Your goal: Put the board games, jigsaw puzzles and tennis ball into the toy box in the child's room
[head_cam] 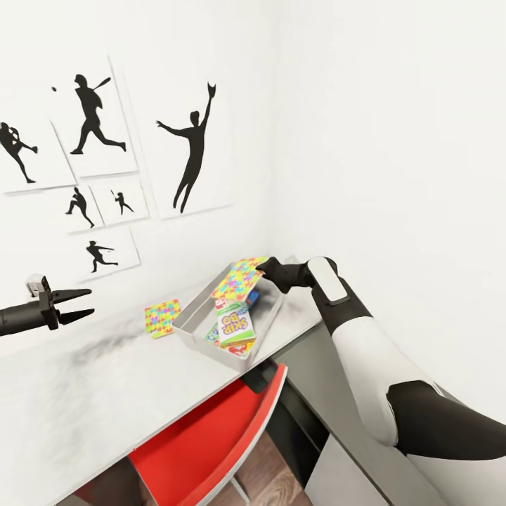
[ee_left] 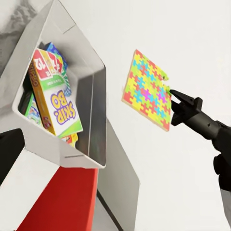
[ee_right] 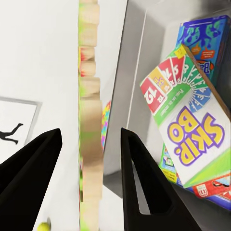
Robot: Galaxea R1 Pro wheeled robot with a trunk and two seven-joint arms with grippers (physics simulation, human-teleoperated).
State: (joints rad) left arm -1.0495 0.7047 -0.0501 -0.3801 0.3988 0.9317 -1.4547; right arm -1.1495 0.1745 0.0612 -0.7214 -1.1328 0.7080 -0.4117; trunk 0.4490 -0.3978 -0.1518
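Head view shows the right gripper (head_cam: 264, 268) pinching a jigsaw puzzle (head_cam: 239, 278) by its right edge above the far end of the toy box (head_cam: 193, 325), seemingly thin, light, stiff; left gripper (head_cam: 79, 304) spread, empty.

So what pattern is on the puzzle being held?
Interlocking yellow, green, pink, blue pieces; left wrist view.

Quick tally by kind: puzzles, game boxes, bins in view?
jigsaw puzzles: 2
board games: 3
toy box: 1
total: 6
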